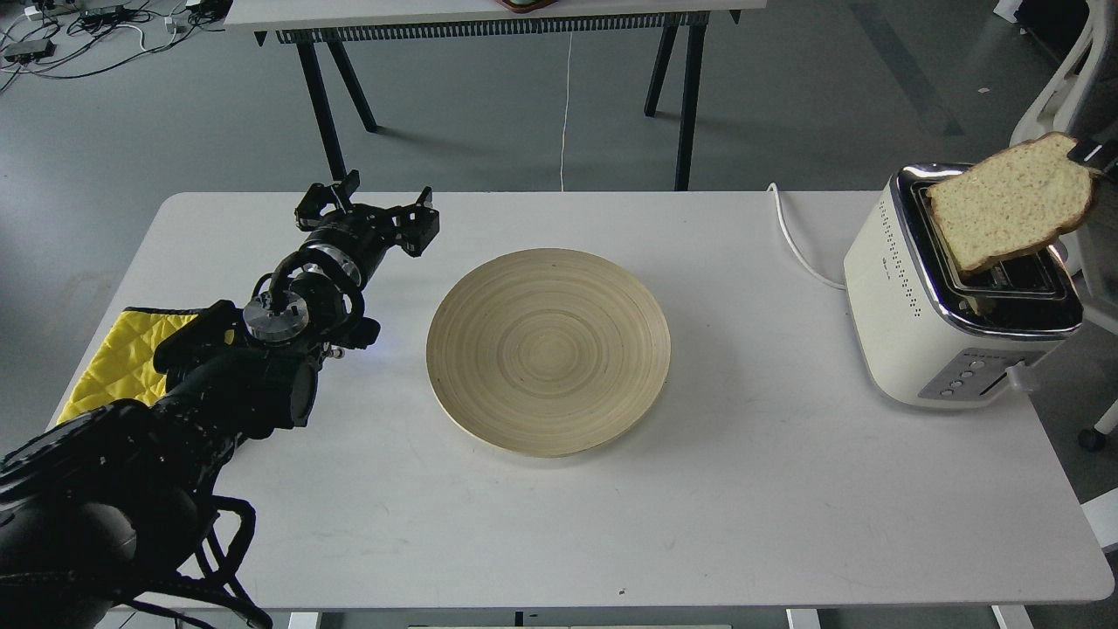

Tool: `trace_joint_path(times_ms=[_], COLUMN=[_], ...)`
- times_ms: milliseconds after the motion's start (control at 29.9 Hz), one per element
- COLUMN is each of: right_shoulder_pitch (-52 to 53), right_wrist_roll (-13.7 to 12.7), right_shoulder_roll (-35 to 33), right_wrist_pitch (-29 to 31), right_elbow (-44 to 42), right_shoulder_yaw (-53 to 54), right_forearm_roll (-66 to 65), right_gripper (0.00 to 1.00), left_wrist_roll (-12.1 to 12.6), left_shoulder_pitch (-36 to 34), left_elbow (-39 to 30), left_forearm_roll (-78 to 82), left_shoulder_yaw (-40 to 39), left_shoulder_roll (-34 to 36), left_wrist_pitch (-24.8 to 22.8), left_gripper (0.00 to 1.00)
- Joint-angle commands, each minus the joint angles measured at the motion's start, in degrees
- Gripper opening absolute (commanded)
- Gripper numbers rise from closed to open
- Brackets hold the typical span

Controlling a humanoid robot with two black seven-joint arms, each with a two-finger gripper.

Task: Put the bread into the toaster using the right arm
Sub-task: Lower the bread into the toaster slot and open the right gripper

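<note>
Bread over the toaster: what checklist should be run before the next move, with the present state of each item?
1. Bread held by right claw at its upper corner: ok.
2. Bread's lower edge in a toaster slot: cannot tell, it slants across the top.
3. Bread upright for dropping: not ok, tilted.
4. Left claw away from toaster: ok.
5. Plate bare: ok.

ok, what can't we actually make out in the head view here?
- Right gripper: cut off by the right edge; only a sliver shows at the bread, so its jaw state is unreadable.
- Toaster slots: partly covered by the bread; whether its lower corner is inside is unclear.
- Toaster buttons: too small to read.
- Yellow cloth: partly hidden by the left arm.
</note>
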Motion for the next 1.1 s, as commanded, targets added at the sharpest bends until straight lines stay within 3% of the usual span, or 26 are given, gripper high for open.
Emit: trace_joint_path(times_ms=[0, 535, 1069], right_shoulder_pitch=[-0.42, -0.33, -0.42], right_wrist_roll=[0.0, 0.0, -2.37], right_shoulder_roll=[-0.04, -4.79, -1.63], right_wrist_pitch=[-0.26, 0.35, -0.52], right_elbow=[0.44, 3.95, 3.6], right_shoulder_yaw=[-0.2, -0.28, -0.11], right_forearm_roll=[0.07, 0.07, 1.21], right_gripper=[0.15, 0.16, 0.18], left_wrist_roll=[0.0, 0.0, -0.09], left_shoulder_pitch=[0.0, 0.0, 0.0], left_elbow=[0.0, 0.0, 0.0], left_forearm_roll=[0.0, 0.0, 0.0], left_shoulder_yaw=[0.0, 0.0, 0.0], left_shoulder_roll=[0.02, 0.02, 0.02], left_wrist_pitch=[0.0, 0.0, 0.0], left_gripper=[1.0, 1.0, 1.0])
